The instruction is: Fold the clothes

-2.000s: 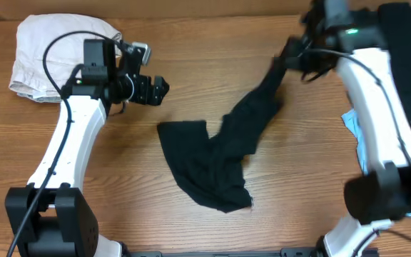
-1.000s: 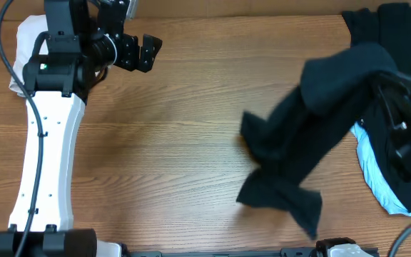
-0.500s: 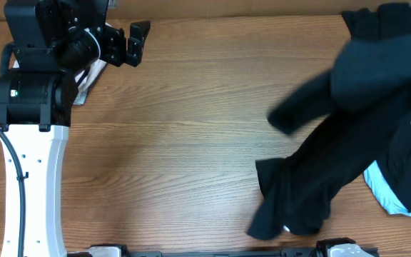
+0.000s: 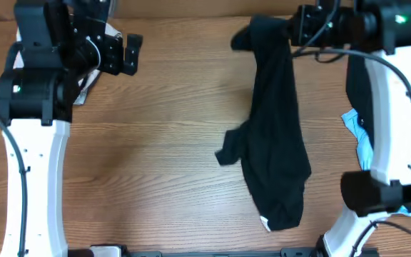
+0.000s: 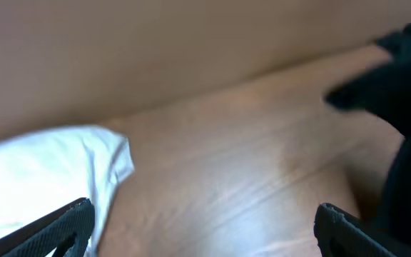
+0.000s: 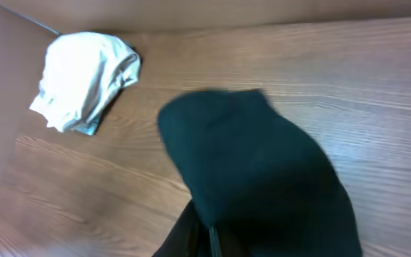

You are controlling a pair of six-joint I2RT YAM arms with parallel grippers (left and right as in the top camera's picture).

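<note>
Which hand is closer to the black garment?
Right. The right hand grips the black garment's far end; the left hand hangs open well apart from it, near the beige garment.

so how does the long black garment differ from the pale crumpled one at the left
The black fabric garment is dark and drawn out long, its top end in the right gripper; the pale fabric garment is light, bunched in a compact heap, held by no gripper. Both are soft cloth.
</note>
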